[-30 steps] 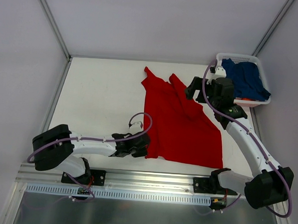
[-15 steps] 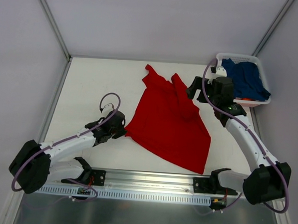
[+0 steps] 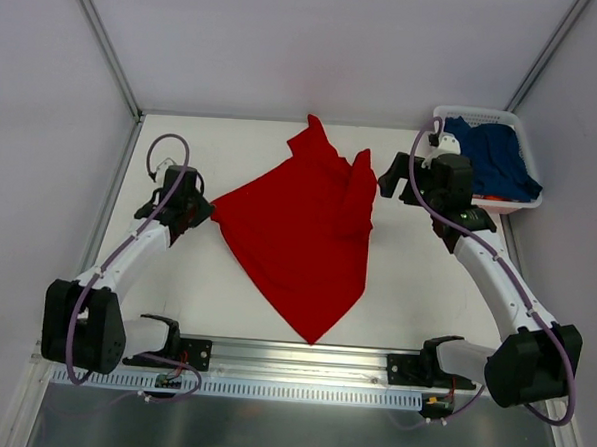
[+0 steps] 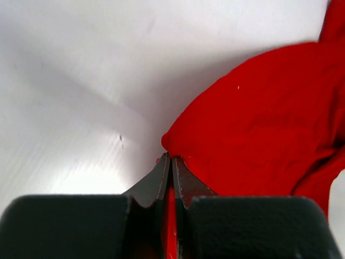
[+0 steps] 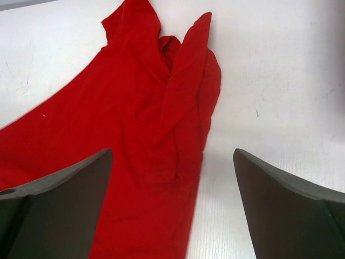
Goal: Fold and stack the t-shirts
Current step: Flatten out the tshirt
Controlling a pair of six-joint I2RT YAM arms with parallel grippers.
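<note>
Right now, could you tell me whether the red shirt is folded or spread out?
Spread out, not folded: the red shirt lies loosely flat on the table, one side rumpled, a corner pinched by the left gripper.

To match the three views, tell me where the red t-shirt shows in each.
Top external: red t-shirt mid-table, its left corner at the left tool.
Left wrist: right half, pinched in the shut left tool.
Right wrist: left and centre, beyond the open right tool.
Shared landmark: the white table.

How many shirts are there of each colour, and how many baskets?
Red t-shirt: 1
Navy blue t-shirt: 1
White plastic basket: 1
Total: 3
</note>
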